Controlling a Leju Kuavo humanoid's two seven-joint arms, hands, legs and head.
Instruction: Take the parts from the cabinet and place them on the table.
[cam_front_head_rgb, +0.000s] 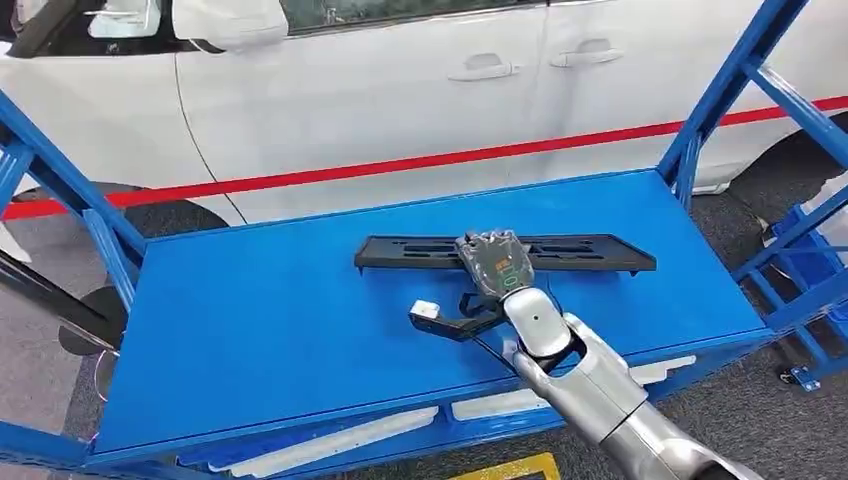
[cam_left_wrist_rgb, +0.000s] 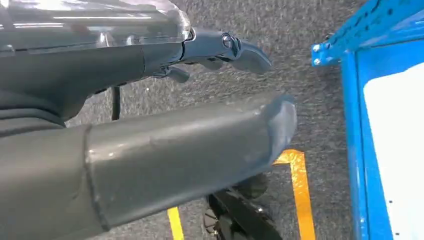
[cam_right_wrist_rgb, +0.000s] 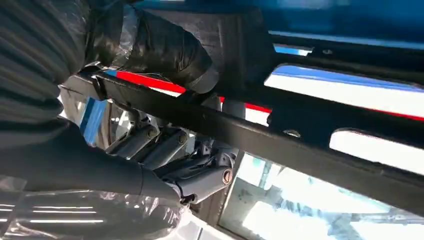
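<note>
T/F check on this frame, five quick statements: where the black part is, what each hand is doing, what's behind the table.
1. The long black part is held up above the blue table. True.
2. The right hand is on the middle of the part, fingers wrapped around a rail. True.
3. The left hand holds a second part. False: it holds nothing and hangs over grey floor beside the table's edge.
4. A red car stands behind the table. False: the car is white with a red stripe.
5. The part sticks out past the table's edge. False: it is held wholly above the top.
</note>
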